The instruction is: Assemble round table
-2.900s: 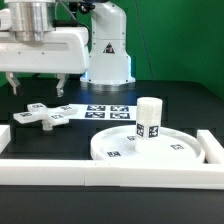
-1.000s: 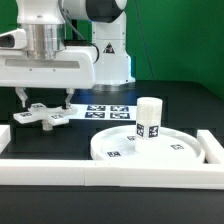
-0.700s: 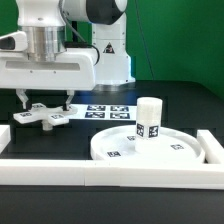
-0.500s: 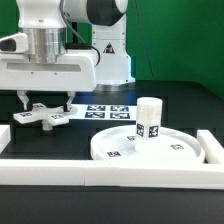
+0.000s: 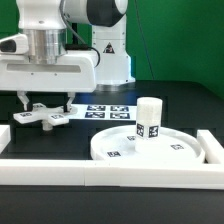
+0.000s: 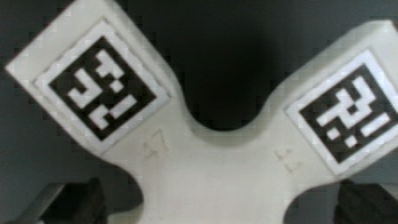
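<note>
The cross-shaped foot (image 5: 42, 116) stands raised on its short stem on the black table at the exterior view's left. My gripper (image 5: 45, 103) is low over it and open, with one finger on each side of the foot. In the wrist view the foot (image 6: 214, 150) fills the frame, two tagged arms spreading away, and the gripper (image 6: 214, 205) straddles its middle with the dark fingertips (image 6: 71, 200) apart from it. The large rimmed disc (image 5: 170, 152) lies at the front right. The short cylindrical leg (image 5: 148, 118) stands upright on its middle.
The marker board (image 5: 108, 111) lies flat between the foot and the disc. White border rails run along the front (image 5: 100, 172), the right (image 5: 212, 146) and the left (image 5: 4, 136). The robot base (image 5: 108, 55) stands behind.
Since the earliest frame my gripper has come down and shifted right over the foot. Over the last second it has moved only slightly.
</note>
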`<state>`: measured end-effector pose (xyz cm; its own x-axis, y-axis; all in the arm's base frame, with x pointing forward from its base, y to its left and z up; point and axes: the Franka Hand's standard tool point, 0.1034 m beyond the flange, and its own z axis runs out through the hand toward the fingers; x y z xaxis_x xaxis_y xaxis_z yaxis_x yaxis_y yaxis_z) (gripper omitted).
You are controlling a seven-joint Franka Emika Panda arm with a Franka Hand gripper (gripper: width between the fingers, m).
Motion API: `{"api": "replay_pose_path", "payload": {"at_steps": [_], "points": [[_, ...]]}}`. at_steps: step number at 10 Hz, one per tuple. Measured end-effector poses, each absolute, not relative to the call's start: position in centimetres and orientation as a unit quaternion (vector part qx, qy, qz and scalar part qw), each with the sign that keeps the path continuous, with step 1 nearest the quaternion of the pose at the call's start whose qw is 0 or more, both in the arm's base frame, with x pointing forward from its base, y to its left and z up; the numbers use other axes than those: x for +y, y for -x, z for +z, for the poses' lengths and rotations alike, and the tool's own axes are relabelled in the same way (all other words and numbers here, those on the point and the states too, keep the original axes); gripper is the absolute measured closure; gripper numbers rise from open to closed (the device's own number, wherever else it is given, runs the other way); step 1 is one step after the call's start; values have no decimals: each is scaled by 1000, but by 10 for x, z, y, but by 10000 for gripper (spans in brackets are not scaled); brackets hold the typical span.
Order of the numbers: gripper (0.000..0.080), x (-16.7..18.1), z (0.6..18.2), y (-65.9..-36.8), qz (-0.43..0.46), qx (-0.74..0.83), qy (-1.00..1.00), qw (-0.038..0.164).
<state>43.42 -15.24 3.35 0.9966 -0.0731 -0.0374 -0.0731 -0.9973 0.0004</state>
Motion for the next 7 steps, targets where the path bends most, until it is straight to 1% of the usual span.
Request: {"api": "replay_pose_path", "payload": {"at_steps": [7], "points": [[151,-151,27,-432,25,35,999,1]]}}
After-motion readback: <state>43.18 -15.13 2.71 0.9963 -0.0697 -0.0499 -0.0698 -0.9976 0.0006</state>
